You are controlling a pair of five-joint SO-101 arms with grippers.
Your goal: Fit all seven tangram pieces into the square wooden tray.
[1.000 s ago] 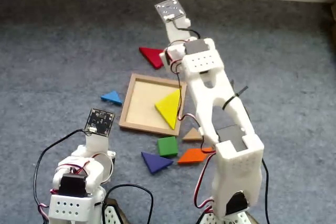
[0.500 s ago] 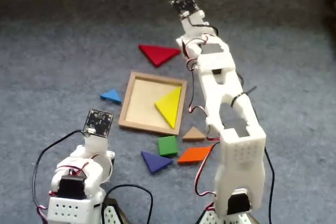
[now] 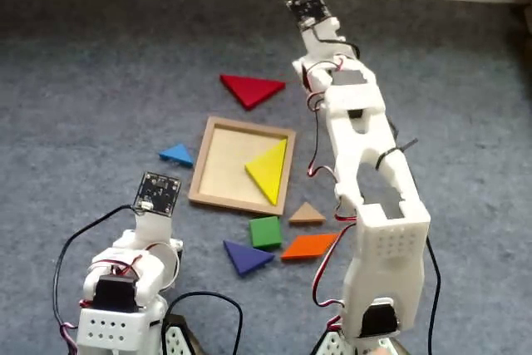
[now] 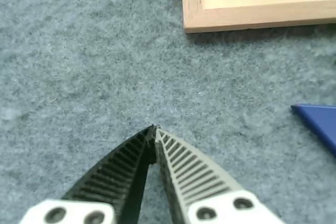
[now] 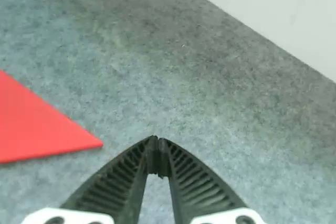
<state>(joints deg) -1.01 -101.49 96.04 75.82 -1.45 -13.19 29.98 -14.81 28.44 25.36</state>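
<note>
- Square wooden tray [image 3: 198, 165] lies mid-surface, holding just the yellow triangle [image 3: 270, 170], so one of seven is placed.
- Red triangle [image 3: 252, 87] sits at the tray's 12 o'clock, with the right gripper [image 5: 156, 141] just beside it, fingers pressed together and empty.
- Left gripper [image 4: 154, 130] hangs off the tray's 7 o'clock corner, fingers closed on nothing.
- Likely step: fetching the red triangle. Those fingers must part, then straddle an edge.

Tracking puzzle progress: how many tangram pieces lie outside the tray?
6. Red triangle beyond the tray; light blue triangle at its left; tan triangle, green square, orange parallelogram and dark blue triangle on its near side. With the yellow triangle inside, none is hidden.
</note>
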